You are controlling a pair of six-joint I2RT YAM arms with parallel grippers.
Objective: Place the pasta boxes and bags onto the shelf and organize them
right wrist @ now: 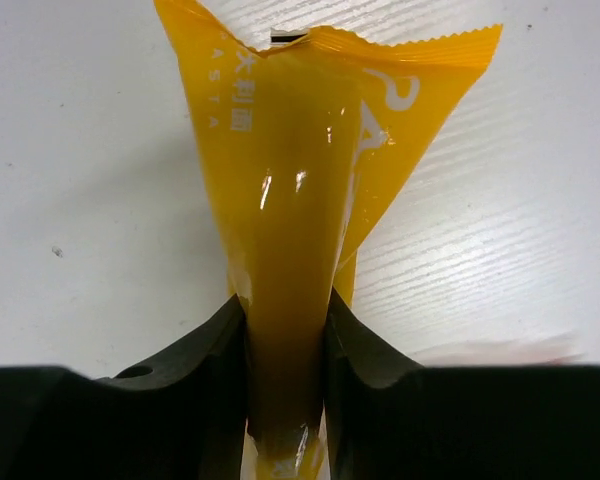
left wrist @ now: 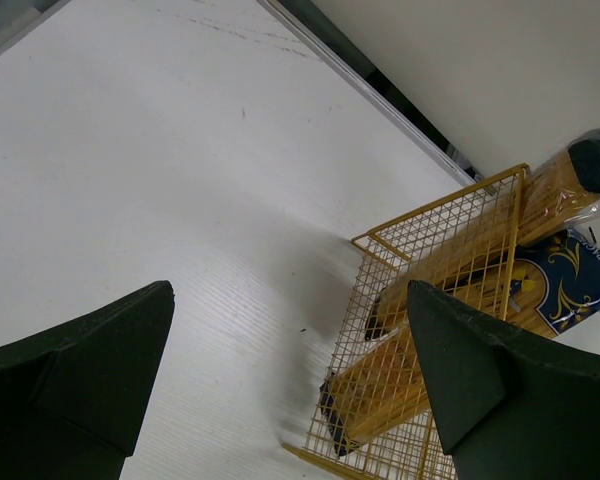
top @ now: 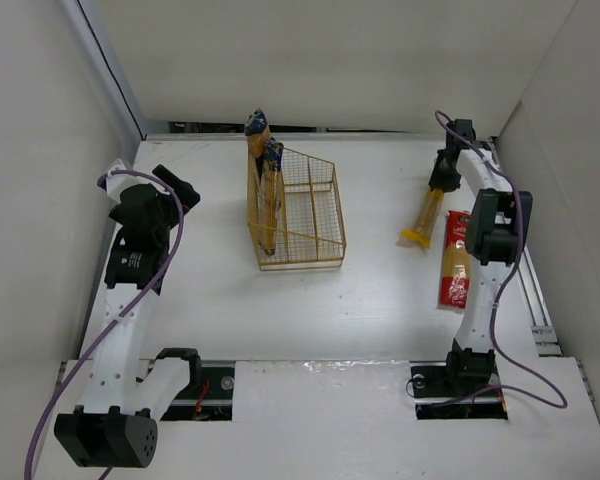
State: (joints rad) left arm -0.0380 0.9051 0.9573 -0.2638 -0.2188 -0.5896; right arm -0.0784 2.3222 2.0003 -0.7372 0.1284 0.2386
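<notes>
- Since it's lying closest to my bases, I'll start with the tan pack with red ends (top: 454, 262). It's flat on the table (top: 380, 320) right beside my right arm, nothing touching it, so that one isn't shelved yet.
- My left gripper (left wrist: 290, 300) hangs over bare table to the left of the shelf, jaws wide apart, nothing between them.
- Mid-table is the shelf (top: 302, 265), the yellow wire rack. Two packs are in it: the black-ended pack (left wrist: 555, 190) and the blue-ended pack (left wrist: 565, 280). Both stand on end in the left-hand compartment, leaning, with their tops poking out above the rim.
- I'd call those two placed, but they look more propped than tidy, so the "organize" part may want a nudge.
- I can't see a pack in any of the compartments to their right, so room shouldn't be the problem.
- Farthest out on the right is the plain yellow pack (right wrist: 290, 180), well apart from the shelf. My right gripper (right wrist: 285, 305) is clamped on its far end, the film pinched from both sides.
- Can't tell whether it's off the table at all.
- My read: two in, this one in hand, the red one after it.
</notes>
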